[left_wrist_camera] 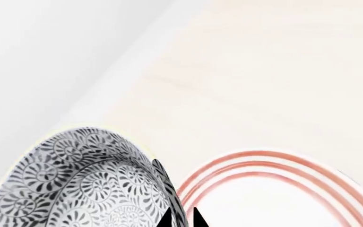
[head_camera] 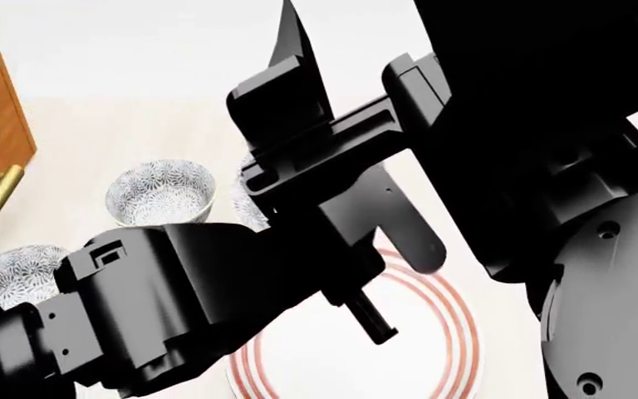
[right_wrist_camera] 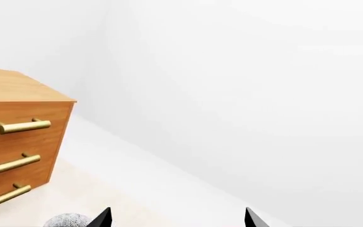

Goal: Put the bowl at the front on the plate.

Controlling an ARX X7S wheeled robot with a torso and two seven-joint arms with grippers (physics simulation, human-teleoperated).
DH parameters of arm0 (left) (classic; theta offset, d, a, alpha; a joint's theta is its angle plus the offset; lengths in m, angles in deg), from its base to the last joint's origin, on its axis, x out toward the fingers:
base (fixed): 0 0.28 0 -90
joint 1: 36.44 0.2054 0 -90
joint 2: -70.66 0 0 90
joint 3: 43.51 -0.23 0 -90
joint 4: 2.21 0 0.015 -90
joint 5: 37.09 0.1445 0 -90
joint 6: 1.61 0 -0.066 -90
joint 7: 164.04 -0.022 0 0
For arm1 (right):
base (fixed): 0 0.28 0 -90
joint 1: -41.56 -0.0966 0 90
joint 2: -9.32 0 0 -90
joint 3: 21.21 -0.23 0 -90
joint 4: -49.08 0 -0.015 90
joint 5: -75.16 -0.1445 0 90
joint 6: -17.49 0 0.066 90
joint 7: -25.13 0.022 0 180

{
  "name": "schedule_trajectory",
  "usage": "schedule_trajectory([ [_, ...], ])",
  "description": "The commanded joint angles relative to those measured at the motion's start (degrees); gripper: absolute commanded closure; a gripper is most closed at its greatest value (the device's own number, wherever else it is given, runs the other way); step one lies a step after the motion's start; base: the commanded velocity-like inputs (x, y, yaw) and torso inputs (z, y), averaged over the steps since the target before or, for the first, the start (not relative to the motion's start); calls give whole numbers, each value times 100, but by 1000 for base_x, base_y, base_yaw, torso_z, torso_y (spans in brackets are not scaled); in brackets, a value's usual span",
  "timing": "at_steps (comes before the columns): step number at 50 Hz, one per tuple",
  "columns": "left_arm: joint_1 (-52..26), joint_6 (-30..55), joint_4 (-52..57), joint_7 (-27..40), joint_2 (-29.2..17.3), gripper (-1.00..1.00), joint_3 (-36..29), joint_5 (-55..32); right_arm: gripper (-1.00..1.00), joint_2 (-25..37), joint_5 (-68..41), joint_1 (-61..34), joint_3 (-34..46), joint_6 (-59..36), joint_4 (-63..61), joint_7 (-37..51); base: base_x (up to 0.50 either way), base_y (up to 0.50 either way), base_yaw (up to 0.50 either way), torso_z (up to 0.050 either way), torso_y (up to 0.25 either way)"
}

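The left gripper [left_wrist_camera: 181, 218], fingertips pinched on the bowl [left_wrist_camera: 81, 184]'s rim, holds it just beside the plate [left_wrist_camera: 276, 163]; the left arm [head_camera: 164, 307] stretches across; farther, the right gripper [right_wrist_camera: 178, 218] hangs spread, empty

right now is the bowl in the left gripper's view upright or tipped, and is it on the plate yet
Tipped: the left wrist view looks into the bowl, its rim slanted. It sits beside the plate, not on it.

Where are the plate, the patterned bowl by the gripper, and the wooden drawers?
plate [left_wrist_camera: 257, 158]: left wrist view, on its red-ringed rim.
bowl [left_wrist_camera: 87, 179]: left wrist view, on its patterned inside wall.
drawers [right_wrist_camera: 17, 142]: right wrist view, on the wooden front.
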Motion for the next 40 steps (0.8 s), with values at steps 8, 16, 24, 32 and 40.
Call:
schedule_trajectory([
  [8, -757, -437, -322, 84, 36, 100, -1444, -1357, -100, 15, 53, 30, 18, 29, 28, -52, 0, 0, 0, 0, 0],
  [16, -675, -405, -351, 97, 36, 100, -1448, -1296, -100, -8, 112, 5, 32, 24, 78, -132, 0, 0, 0, 0, 1],
  [24, -496, -402, -311, 60, 36, 100, -1453, -1173, -100, -51, 91, -110, 71, -30, 145, -142, 0, 0, 0, 0, 0],
  [32, -415, -346, -290, -11, 36, 100, -1447, -1153, -100, -48, 46, -176, 83, -52, 160, -127, 0, 0, 0, 0, 0],
  [40, -312, -238, -57, -108, 36, 100, -1448, -1078, -100, -22, 17, -207, 88, -61, 169, -126, 0, 0, 0, 0, 1],
])
